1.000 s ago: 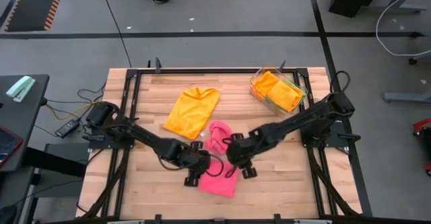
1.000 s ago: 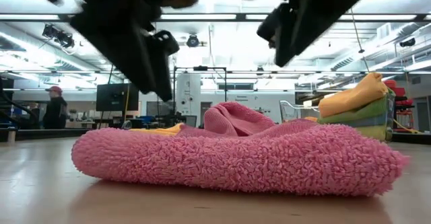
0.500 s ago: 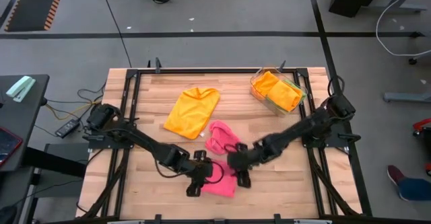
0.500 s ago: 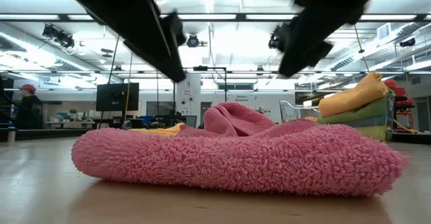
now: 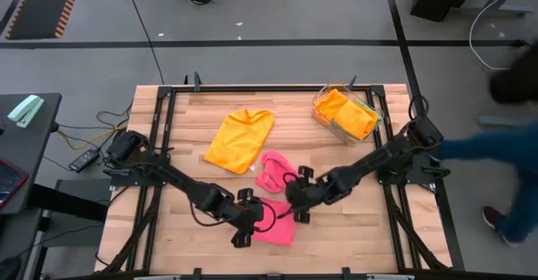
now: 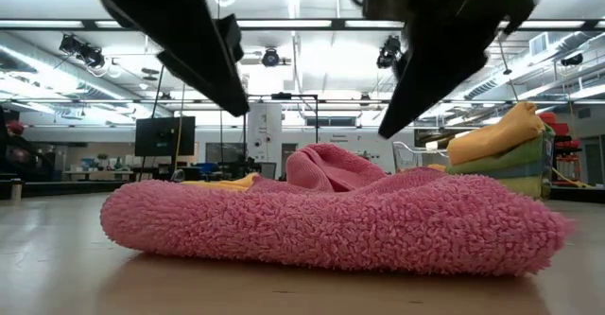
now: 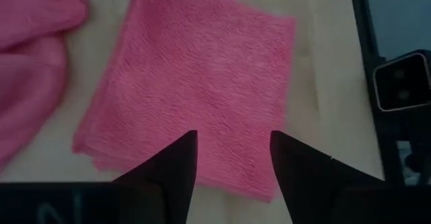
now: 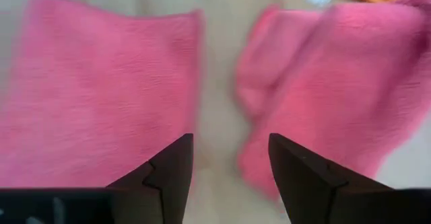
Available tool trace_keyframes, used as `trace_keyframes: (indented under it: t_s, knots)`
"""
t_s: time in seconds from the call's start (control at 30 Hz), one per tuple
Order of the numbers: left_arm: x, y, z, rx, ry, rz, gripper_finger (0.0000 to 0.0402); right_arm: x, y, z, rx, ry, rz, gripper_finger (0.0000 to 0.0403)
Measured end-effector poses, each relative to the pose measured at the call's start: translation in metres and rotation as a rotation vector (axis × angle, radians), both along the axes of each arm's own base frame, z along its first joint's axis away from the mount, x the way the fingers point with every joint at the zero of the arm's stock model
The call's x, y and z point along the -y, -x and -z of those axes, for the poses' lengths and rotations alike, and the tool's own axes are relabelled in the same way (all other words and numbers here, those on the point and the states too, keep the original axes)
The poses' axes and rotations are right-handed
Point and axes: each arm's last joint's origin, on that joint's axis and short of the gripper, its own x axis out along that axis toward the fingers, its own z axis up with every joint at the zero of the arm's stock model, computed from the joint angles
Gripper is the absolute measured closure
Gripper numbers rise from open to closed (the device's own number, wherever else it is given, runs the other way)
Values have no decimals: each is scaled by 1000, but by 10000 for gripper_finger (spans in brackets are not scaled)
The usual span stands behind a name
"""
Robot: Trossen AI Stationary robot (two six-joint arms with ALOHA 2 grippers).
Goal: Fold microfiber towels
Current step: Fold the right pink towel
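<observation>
In the high view, a folded pink towel (image 5: 276,228) is lying near the counter's (image 5: 176,129) front edge, about midway along it, with a crumpled pink towel (image 5: 274,171) just behind it toward the counter's middle and an orange towel (image 5: 239,140) spread loosely behind that, left of centre. The left tool (image 5: 245,229) is hanging at the folded towel's left edge and the right tool (image 5: 296,208) is hanging at its rear right corner; neither is carrying cloth. A clear tray (image 5: 346,114) in the rear right corner is holding a stack of orange and green towels, apparently finished. A blurred person (image 5: 504,145) is passing beyond the counter's right edge. In the low view, the folded pink towel (image 6: 331,225) is resting flat as a thick pad, both arms are showing as dark shapes above it without touching, and the tray stack (image 6: 501,154) is sitting well behind to the right. In the left wrist view, the left tool (image 7: 232,163) is standing wide with nothing between its fingers, looking down on the neat pink square (image 7: 195,96). In the right wrist view, the right tool (image 8: 229,167) is likewise gaping wide and empty, over the bare strip between the two pink towels. By my reading, this fold is done; the crumpled pink and the orange towel are waiting to be folded.
</observation>
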Motion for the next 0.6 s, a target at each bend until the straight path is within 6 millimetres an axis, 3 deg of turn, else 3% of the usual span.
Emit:
trace_keyframes:
  t_s: [0.23, 0.6]
  knots:
    - [1, 1, 0, -40, 95, -65, 231, 31, 1, 28, 16, 26, -35, 198]
    - [1, 2, 1, -57, 126, -93, 262, 38, 21, 64, 21, 30, -171, 239]
